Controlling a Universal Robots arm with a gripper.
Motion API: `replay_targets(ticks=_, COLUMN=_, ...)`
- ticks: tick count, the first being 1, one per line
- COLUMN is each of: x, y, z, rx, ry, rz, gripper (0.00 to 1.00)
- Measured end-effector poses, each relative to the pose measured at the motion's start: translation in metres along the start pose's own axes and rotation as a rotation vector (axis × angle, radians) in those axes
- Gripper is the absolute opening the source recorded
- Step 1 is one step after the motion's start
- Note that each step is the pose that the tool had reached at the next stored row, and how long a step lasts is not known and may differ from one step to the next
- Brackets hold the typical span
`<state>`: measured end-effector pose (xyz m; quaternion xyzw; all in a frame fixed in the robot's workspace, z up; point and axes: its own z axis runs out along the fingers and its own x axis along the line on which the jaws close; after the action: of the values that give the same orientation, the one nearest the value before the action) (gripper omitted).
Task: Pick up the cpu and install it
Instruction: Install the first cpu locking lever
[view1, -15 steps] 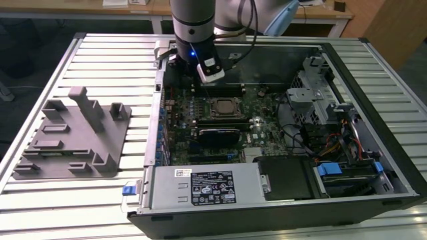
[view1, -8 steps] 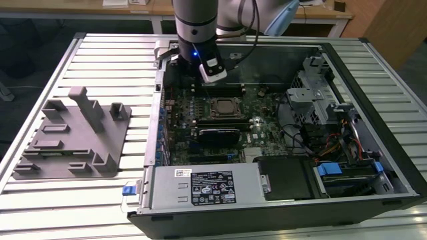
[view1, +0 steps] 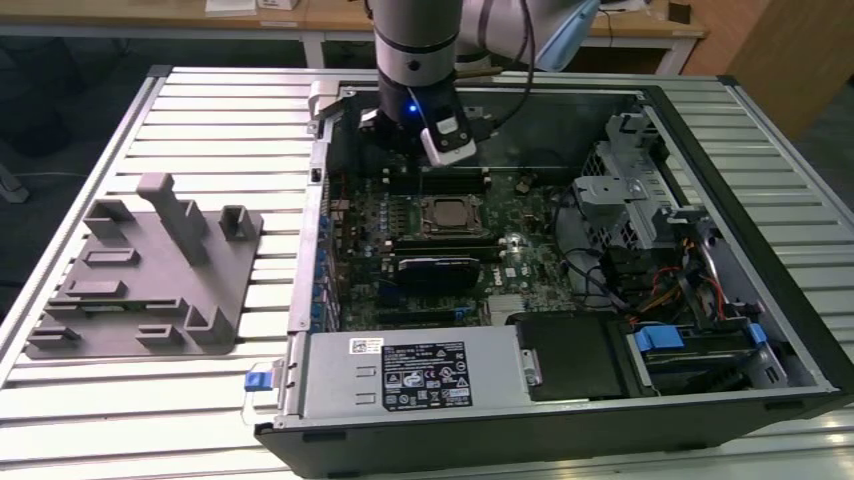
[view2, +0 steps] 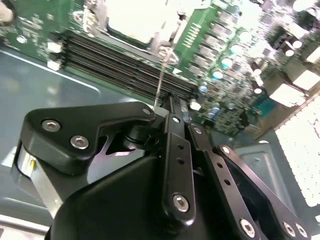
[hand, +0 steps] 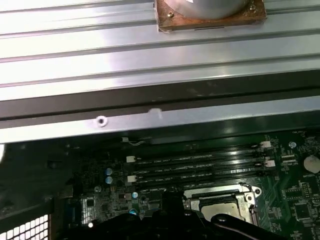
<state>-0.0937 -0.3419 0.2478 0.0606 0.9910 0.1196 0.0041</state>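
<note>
The cpu (view1: 447, 213) is seated — its socket lever (view2: 160, 75) could be bent if knocked by the hand (view2: 167, 106), which is shut

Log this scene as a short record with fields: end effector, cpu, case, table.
end effector: black end effector hangs above the long dark memory slots, inside the case
cpu: flat square silver-topped cpu lies in the metal-framed socket, apart from the end effector
case: open black computer case, motherboard facing up
table: slatted metal table; grey plastic fixture at the exterior view's left, apart from the case
</note>
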Motion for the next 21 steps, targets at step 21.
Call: replay_targets(ticks=21, x=-0.0245, y=0.0020, z=0.0046, rx=0.0003, ry=-0.0006, rz=0.003, gripper=0.11)
